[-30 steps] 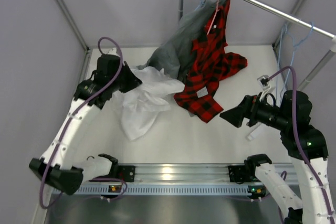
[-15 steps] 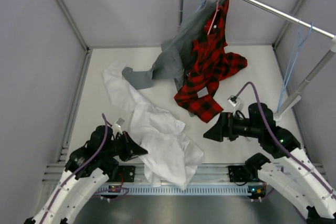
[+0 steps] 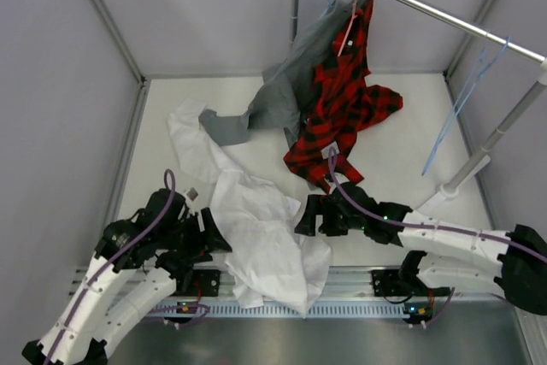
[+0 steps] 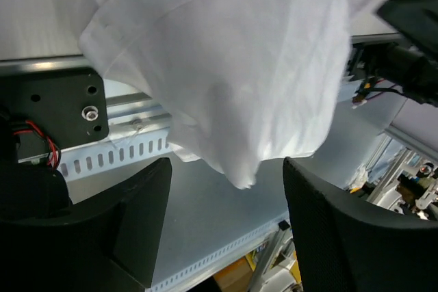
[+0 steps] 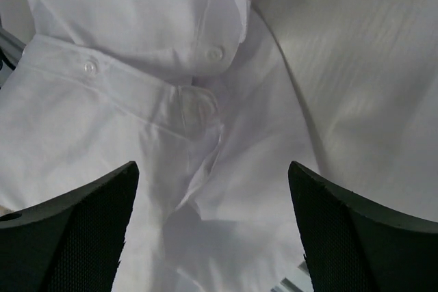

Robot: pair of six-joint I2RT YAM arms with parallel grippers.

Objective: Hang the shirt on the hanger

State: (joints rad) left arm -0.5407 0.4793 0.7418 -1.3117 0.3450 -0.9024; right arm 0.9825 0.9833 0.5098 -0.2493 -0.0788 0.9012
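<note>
Fingers (image 5: 68, 237) of right arm (image 3: 444, 237) now over shirt (image 5: 171, 100)

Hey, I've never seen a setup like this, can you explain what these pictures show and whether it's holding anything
These are two robot arms bolted at the near edge of a table, each ending in a two-finger pincer. The wide picture looks down from above and behind them. The other two come from wrist cameras; the dark shapes are the pincers' own fingers. A white shirt lies crumpled on the table, one end drooping over the near edge. The left pincer and right pincer are at its two sides, both open, holding nothing. Behind, a plaid shirt and grey garment hang from a rail; a blue hanger hangs bare further right.
</note>
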